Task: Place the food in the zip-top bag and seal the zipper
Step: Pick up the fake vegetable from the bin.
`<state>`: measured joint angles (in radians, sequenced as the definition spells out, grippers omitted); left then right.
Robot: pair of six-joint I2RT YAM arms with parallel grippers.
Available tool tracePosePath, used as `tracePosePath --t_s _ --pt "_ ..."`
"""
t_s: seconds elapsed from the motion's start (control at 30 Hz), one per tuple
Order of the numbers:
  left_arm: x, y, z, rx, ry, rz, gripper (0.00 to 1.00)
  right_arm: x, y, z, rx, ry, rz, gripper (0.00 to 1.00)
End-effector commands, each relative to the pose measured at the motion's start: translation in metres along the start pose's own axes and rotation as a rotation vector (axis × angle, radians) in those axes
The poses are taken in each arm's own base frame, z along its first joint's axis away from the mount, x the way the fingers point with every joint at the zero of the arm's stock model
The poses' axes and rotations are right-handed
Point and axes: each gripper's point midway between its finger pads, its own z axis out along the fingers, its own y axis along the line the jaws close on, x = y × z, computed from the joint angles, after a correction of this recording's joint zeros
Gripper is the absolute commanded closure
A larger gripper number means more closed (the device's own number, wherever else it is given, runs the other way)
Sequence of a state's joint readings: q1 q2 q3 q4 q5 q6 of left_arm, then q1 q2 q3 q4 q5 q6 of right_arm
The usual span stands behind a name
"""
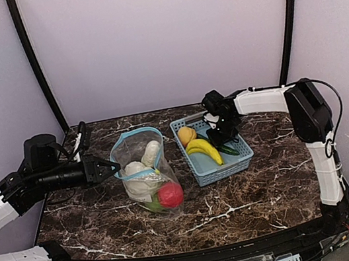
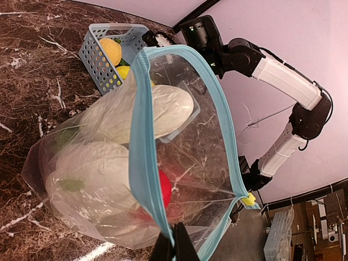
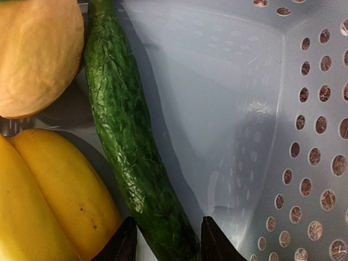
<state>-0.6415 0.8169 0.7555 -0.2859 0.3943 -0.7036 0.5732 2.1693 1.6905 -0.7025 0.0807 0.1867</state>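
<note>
The clear zip-top bag (image 1: 142, 169) lies on the table with its mouth held open; the teal zipper (image 2: 142, 163) rings that mouth. Inside are oblong white pieces (image 2: 103, 179), a red apple (image 1: 170, 195) and a green piece low down. My left gripper (image 2: 174, 247) is shut on the zipper strip at the bag's rim. The orange (image 3: 38, 54), yellow banana (image 3: 54, 201) and green cucumber (image 3: 130, 152) lie in the basket. My right gripper (image 3: 166, 244) is open, low in the basket, its fingers on either side of the cucumber's near end.
The light blue lattice basket (image 1: 240, 160) stands right of the bag; its perforated wall (image 3: 310, 136) is close on the right of my right gripper. The dark marble table (image 1: 271, 188) ends at purple walls behind.
</note>
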Motion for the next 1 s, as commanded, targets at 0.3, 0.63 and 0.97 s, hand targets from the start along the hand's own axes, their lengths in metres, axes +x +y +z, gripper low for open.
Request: tracePosePath --t_s 0.3,0.63,0.97 --pt "-0.006 -0.004 -0.011 0.001 -0.037 0.006 0.99 -0.009 -0.014 0.005 0.028 -0.02 0.038 0.84" --pt "-0.004 -0.002 -0.01 -0.002 -0.038 0.002 0.99 -0.031 -0.022 -0.07 0.038 -0.171 0.07 0.92" --pt "-0.008 -0.01 -0.009 0.039 -0.048 0.01 0.99 -0.033 -0.011 -0.145 -0.054 -0.288 0.094 0.93"
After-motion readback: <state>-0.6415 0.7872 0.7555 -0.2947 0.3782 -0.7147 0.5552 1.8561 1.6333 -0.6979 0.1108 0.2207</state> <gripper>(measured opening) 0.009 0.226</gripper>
